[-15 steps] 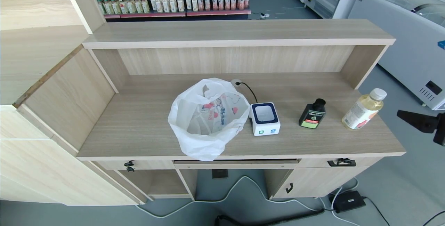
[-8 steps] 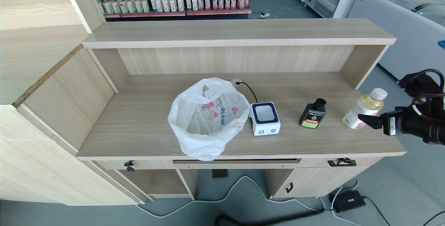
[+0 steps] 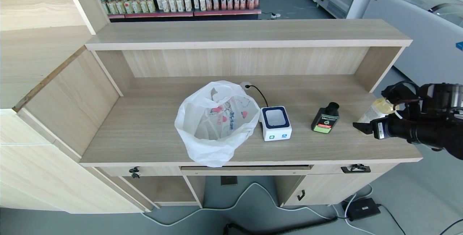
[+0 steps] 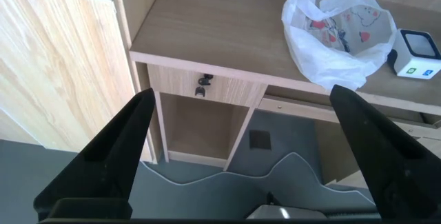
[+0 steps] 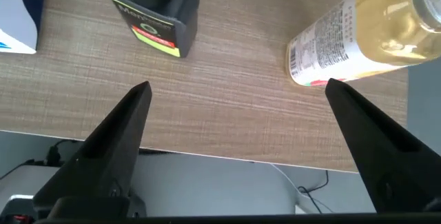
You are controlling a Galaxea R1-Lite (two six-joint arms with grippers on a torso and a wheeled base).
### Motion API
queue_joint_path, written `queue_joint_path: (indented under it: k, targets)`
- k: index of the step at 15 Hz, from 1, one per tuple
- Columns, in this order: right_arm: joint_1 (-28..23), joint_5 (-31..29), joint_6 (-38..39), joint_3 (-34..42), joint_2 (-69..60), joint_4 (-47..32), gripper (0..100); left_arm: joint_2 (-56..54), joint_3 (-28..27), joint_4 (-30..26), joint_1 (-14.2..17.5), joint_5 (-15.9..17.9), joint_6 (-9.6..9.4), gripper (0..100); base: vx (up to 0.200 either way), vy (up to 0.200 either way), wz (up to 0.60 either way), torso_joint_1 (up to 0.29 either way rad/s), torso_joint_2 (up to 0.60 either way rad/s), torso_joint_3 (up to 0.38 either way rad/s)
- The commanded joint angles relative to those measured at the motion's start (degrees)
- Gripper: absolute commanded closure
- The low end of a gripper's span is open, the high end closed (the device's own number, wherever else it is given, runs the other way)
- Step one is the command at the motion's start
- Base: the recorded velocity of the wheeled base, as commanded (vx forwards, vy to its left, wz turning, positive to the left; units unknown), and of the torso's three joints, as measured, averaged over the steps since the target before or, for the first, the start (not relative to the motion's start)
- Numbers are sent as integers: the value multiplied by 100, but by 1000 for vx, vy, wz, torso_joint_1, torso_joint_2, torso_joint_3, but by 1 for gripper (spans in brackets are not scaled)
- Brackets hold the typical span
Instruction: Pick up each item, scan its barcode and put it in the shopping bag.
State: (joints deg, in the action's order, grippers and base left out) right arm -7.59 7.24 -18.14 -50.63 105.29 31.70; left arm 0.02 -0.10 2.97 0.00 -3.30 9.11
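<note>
**Entry: right end of the desk [image 3: 144, 130], first pick.**

- Item to pick: yellow drink bottle [image 5: 365, 38]. It is on the desk near the right edge, well apart from the shopping bag [image 3: 215, 123]. I judge that it stands on its base, long axis vertical and cap up. In the head view my right arm covers its top.
- Label: printed band round the lower body. In the right wrist view a barcode strip shows low on the side towards the wrist camera.
- Right gripper [image 5: 238, 93]: beside the bottle at the desk's front right, fingers spread wide, nothing between them.
- Left gripper [image 4: 241, 94]: above desk height, off the front left corner, fingers spread, empty.
- Neighbours: dark bottle [image 3: 325, 119], upright, between the yellow bottle and the scanner [image 3: 275, 123]. The scanner sits just beside the bag.

**Handling note (my judgement).**

- I would line the open fingers up across the bottle's body, not its cap.
- I would close at mid-height, above the barcode strip, so the code is left uncovered for the scanner window.
- I would come in level and slowly, since a tall bottle this near the edge could tip or slide off if nudged.
- I would lift straight up before swinging left, passing above the dark bottle.
</note>
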Motion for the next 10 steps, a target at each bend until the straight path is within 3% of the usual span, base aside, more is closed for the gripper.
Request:
queue_joint_path:
  k: [1, 10]
  targets:
    - [206, 155, 30, -193, 317, 3, 0, -2, 1, 1, 0, -4, 3, 0, 0, 0, 0, 0, 0, 0]
    - [382, 287, -41, -1248, 1319, 47, 0, -2, 1, 1, 0, -4, 3, 0, 0, 0, 0, 0, 0, 0]
